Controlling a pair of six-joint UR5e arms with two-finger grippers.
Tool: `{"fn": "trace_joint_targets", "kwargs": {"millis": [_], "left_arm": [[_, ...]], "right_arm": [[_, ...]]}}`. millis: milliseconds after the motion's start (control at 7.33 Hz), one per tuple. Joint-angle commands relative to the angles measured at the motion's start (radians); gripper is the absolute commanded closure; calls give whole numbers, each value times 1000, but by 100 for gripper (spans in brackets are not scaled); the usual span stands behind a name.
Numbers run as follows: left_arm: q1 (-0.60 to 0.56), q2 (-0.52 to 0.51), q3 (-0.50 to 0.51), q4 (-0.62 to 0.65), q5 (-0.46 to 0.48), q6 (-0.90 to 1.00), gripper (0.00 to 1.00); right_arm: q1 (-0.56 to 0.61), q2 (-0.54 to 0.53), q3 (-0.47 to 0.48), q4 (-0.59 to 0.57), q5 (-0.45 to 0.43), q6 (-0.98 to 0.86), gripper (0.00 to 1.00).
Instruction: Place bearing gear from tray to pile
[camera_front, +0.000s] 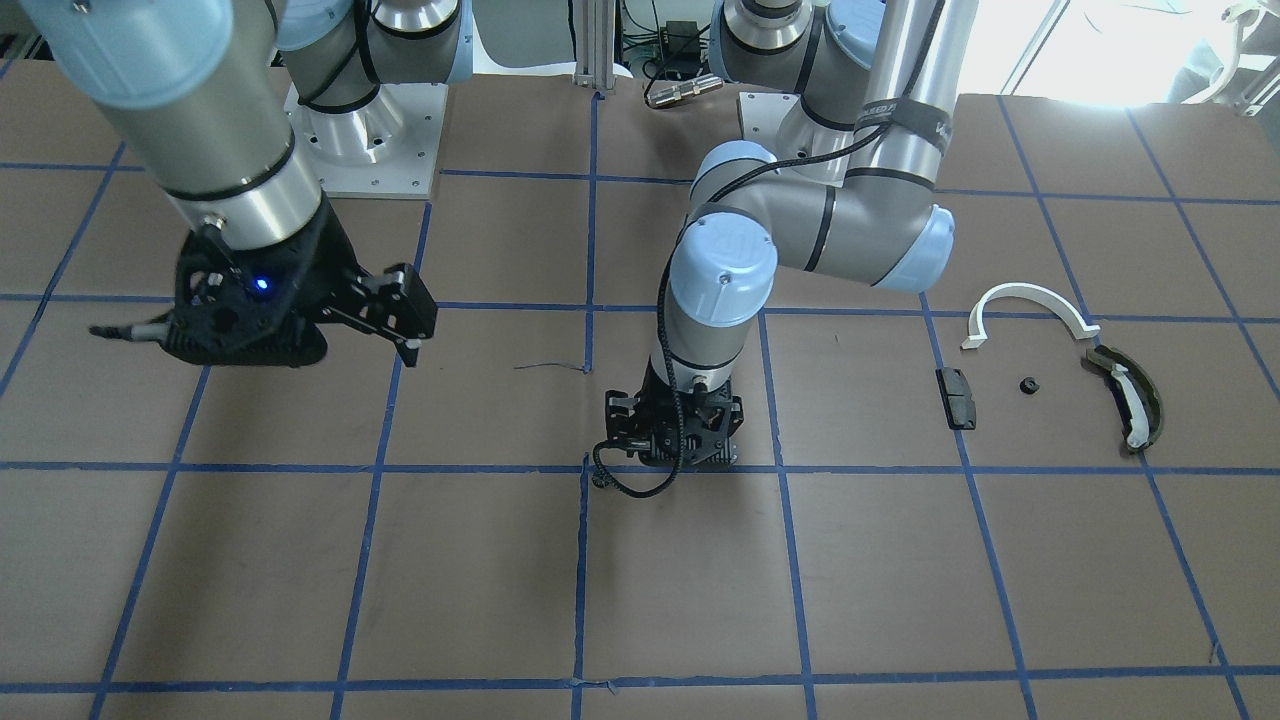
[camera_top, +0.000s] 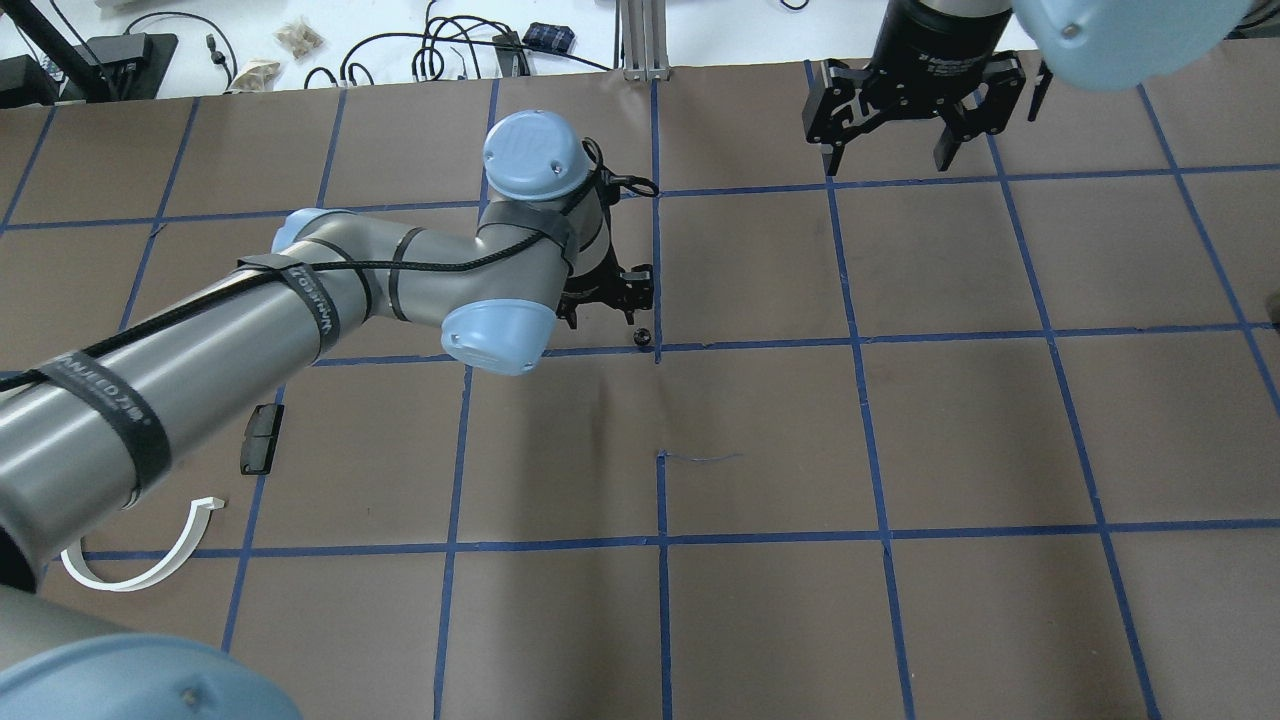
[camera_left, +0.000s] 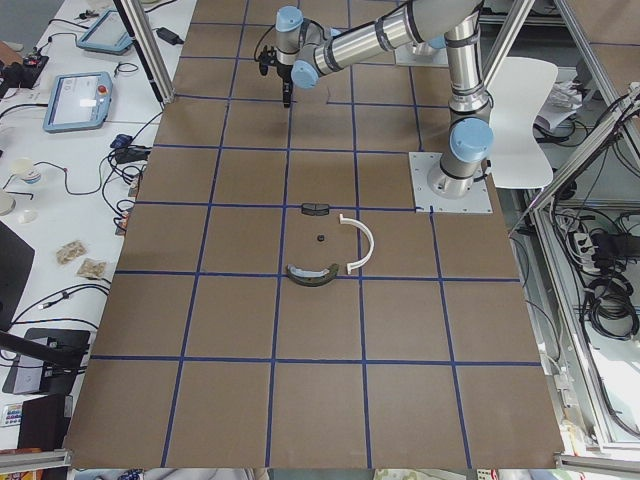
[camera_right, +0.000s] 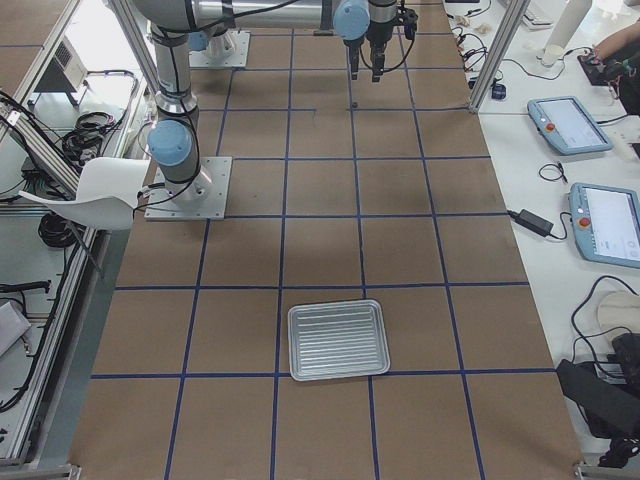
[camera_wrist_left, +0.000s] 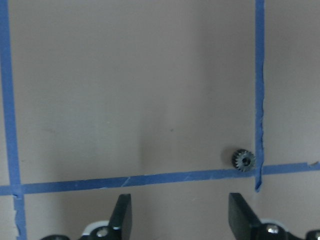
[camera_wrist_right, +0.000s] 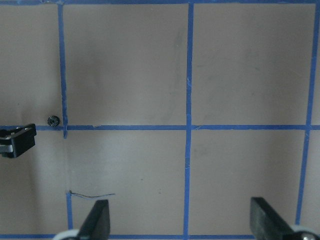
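Observation:
The bearing gear (camera_wrist_left: 244, 160), small, black and toothed, lies on the table at a blue tape crossing; it also shows in the overhead view (camera_top: 643, 338). My left gripper (camera_wrist_left: 182, 220) is open and empty, pointing down just short of the gear, which sits ahead and to the right of its fingers. My right gripper (camera_top: 890, 150) is open and empty, held higher and well off to the side. The pile is a white half-ring (camera_front: 1030, 290), an olive curved piece (camera_front: 1130, 395), a black block (camera_front: 957, 397) and a small black part (camera_front: 1027, 385). The metal tray (camera_right: 338, 340) holds nothing.
The table is brown board with a blue tape grid. A thin loose wire (camera_top: 700, 458) lies near the middle. The left arm's cable (camera_front: 630, 488) loops down near the gear. Screens and cables lie beyond the far table edge (camera_top: 400, 60).

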Motion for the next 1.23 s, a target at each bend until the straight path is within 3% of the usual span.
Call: {"fn": "trace_joint_targets", "kwargs": {"millis": [0,136,273,409,682,818,1091], "left_arm": [[-44,-85,32,47,4,-97,27],[-50,-111,38,53,4,-102,29],[-52,-116,42,55,10,-92,45],[-52,-119,44,53,10,-90,54],[-52,-117,45,52,10,-90,94],[-52,-104,46,44,11,-89,100],[-12,-44,46,-28,16,-15,100]], "right_arm": [[-3,-22,-1,24,-9,-39,0],[-6,-35,-1,33,-27,-45,0],[-6,-45,-1,36,-27,-45,0],[-6,-55,1,44,-24,-45,0],[-7,-56,2,44,-26,-45,0],[-7,-54,2,44,-26,-45,0],[-7,-49,2,41,-22,-45,0]]}}
